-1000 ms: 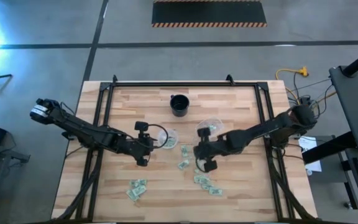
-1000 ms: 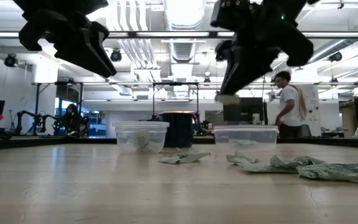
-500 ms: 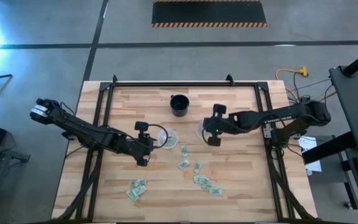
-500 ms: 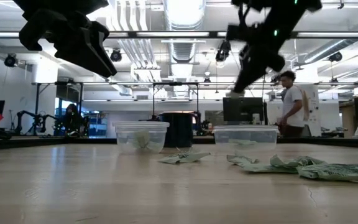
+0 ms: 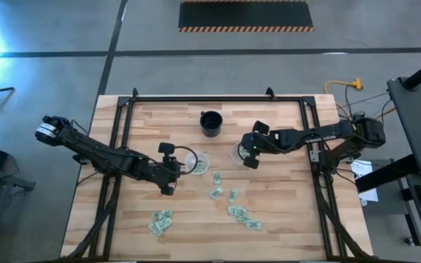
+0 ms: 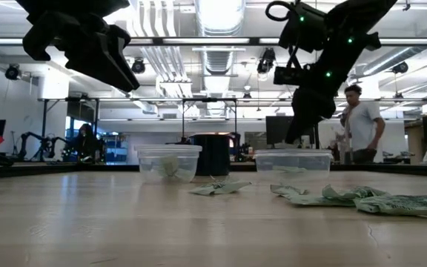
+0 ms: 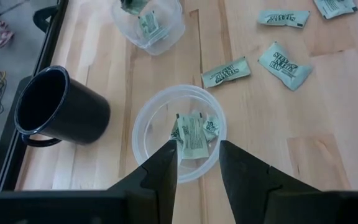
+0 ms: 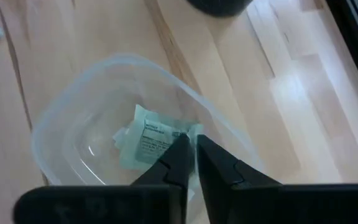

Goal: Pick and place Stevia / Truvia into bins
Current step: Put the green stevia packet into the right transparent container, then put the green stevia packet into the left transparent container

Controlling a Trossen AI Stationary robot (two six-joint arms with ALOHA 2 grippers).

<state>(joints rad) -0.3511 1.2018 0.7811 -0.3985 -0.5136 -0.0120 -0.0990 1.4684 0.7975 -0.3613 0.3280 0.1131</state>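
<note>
- The packets [image 5: 234, 196] look feather-light, thin and limp; I judge they crumple easily, so I'd pinch one by a raised edge or corner.
- They are small green-and-white paper rectangles: several lie loose on the table [image 5: 283, 226], a few already sit in the two clear cups.
- My right gripper [image 5: 248, 154] hangs over the right cup [image 8: 135, 143], fingers nearly together; I can't tell if a packet is between them.
- My left gripper [image 7: 197, 163] waits, fingers apart, above the left cup [image 7: 146, 121].

On the wooden worktop [image 5: 269, 219] the right tool [image 5: 248, 153] hangs over a clear cup [image 5: 237, 152], while the left tool [image 5: 172, 172] sits just beside another clear cup [image 5: 199, 161]. A black cup [image 5: 210, 123] stands behind them. Green-and-white packets [image 5: 234, 204] lie scattered nearer the front edge.
</note>
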